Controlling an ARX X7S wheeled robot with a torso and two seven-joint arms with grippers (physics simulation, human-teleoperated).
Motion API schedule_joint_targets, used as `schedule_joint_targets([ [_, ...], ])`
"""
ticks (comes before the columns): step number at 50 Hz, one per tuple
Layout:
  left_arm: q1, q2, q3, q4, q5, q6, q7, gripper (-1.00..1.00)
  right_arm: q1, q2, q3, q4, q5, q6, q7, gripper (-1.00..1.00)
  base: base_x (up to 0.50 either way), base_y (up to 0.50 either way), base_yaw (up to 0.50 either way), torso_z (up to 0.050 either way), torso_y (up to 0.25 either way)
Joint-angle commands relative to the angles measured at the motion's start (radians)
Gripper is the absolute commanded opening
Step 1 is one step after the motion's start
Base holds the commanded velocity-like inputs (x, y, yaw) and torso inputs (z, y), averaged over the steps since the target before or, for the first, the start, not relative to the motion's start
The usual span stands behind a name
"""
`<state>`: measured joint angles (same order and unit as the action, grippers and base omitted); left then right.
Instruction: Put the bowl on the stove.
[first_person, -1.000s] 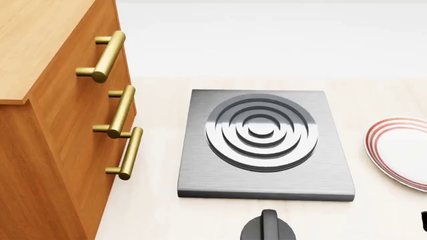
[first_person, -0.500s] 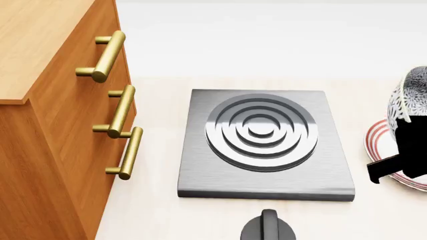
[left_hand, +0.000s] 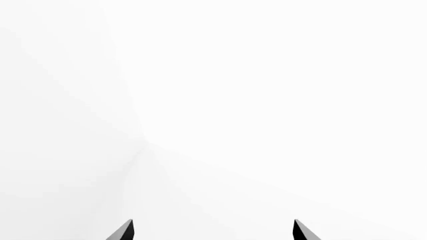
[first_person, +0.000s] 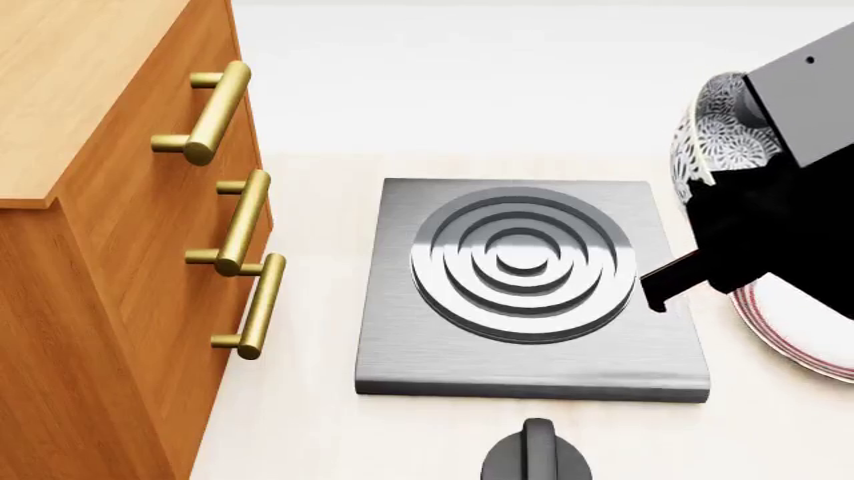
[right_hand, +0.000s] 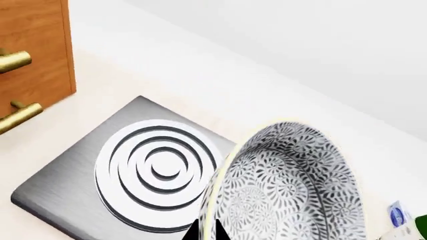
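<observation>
The bowl (first_person: 710, 135), white with a grey-blue floral pattern, hangs tilted on its side in the air over the right edge of the stove (first_person: 414, 340). My right gripper (first_person: 707, 205) is shut on its pale rim. In the right wrist view the two black fingertips of the right gripper (right_hand: 207, 231) pinch the rim of the bowl (right_hand: 293, 185), with the stove (right_hand: 67, 177) and its raised rings below and beyond. My left gripper (left_hand: 212, 231) stands open and faces only a blank white surface.
A wooden cabinet (first_person: 94, 260) with brass bar handles (first_person: 247, 225) stands left of the stove. A round black knob (first_person: 537, 455) sits in front of the stove. A white plate with red rings (first_person: 801, 335) lies to the right, partly behind my arm.
My right arm has carried the bowl leftward and upward from above the plate to the stove's right edge. One second ago the arm and the bowl were already in view at the right edge.
</observation>
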<state>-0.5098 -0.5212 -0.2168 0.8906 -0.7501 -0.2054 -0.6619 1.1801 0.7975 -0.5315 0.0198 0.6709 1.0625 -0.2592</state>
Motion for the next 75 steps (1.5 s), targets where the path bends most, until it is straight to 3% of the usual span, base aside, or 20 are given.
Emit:
schedule_joint_targets([
  [1, 0.002, -0.003, 0.000, 0.000, -0.001, 0.004, -0.002, 1.00, 0.045, -0.045, -0.028, 0.024, -0.028, -0.023, -0.025, -1.00, 0.00, 0.00, 0.00, 0.000, 0.000],
  [34, 0.002, -0.011, 0.006, 0.000, -0.002, 0.010, -0.010, 1.00, 0.056, -0.056, -0.060, 0.036, -0.041, -0.046, -0.048, -1.00, 0.00, 0.00, 0.00, 0.000, 0.000],
  [51, 0.005, -0.006, 0.022, -0.001, -0.004, 0.017, -0.008, 1.00, 0.228, -0.296, -0.208, 0.629, -0.212, -0.379, -0.299, -1.00, 0.00, 0.00, 0.00, 0.000, 0.001],
  [57, 0.010, -0.006, 0.024, -0.002, -0.001, 0.020, -0.007, 1.00, 0.325, -0.416, -0.266, 0.960, -0.286, -0.541, -0.409, -1.00, 0.00, 0.00, 0.00, 0.000, 0.002],
  [60, 0.013, -0.003, 0.031, -0.001, 0.003, 0.022, -0.005, 1.00, 0.419, -0.530, -0.296, 1.281, -0.337, -0.706, -0.491, -1.00, 0.00, 0.00, 0.00, 0.000, 0.000],
  [75, 0.014, -0.003, 0.038, -0.001, 0.004, 0.026, -0.006, 1.00, 0.403, -0.592, -0.100, 1.289, -0.576, -0.657, -0.537, -1.00, 0.00, 0.00, 0.00, 0.000, 0.000],
])
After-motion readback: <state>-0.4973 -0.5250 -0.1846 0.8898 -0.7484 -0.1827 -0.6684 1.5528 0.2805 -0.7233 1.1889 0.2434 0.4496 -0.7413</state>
